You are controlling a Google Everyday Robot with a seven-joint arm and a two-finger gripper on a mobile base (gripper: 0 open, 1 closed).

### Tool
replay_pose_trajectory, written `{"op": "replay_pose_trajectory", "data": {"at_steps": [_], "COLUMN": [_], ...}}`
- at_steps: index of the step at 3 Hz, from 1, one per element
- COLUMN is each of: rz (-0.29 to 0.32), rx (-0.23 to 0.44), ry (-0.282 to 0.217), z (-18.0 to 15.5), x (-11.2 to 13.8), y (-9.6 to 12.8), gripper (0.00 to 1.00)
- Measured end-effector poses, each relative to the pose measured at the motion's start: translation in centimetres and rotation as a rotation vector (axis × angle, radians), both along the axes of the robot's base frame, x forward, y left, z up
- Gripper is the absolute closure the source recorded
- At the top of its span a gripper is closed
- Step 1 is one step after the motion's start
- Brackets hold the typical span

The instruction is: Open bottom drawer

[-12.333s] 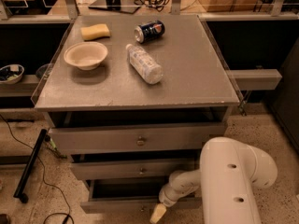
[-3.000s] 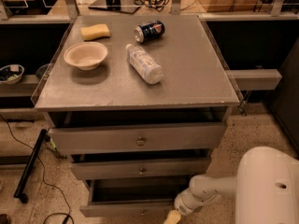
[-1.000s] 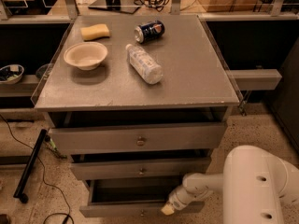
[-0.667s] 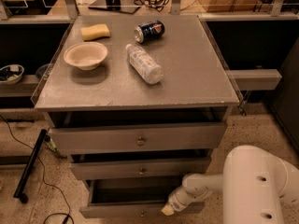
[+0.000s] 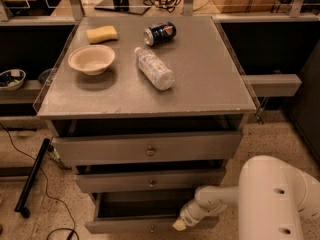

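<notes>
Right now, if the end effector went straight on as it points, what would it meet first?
Probably the bottom drawer: the end effector points down and left at the top edge of its front panel. Depth is unclear; the two may be touching.

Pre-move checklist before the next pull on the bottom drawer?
1. Bottom drawer moving out: ok. It is partly open and its inside shows.
2. Gripper on target: ok. It is at the right part of that drawer's front.
3. Firm hold on the front: cannot tell.
4. Middle drawer not dragged along: ok. Its front sits back behind the bottom one.
5. Tabletop load safe: ok. The bottle and can lie on their sides, away from the edges.
6. Floor in the drawer's path: cannot tell. It is cut off at the picture's lower edge.
</notes>
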State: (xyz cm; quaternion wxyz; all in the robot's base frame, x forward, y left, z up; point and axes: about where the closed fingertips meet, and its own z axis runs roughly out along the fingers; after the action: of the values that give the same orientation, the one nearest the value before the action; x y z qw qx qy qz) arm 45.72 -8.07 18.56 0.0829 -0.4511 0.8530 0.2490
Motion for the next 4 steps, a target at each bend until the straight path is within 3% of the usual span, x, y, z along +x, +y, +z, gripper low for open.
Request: {"op": "replay_pose_trajectory", "data": {"at_steps": [4], "rz": [0.029], "rx": [0.043], "ry": [0.011], "z": [0.91], "x": [-0.39], "y": [0.24], "gripper": [1.00]}}
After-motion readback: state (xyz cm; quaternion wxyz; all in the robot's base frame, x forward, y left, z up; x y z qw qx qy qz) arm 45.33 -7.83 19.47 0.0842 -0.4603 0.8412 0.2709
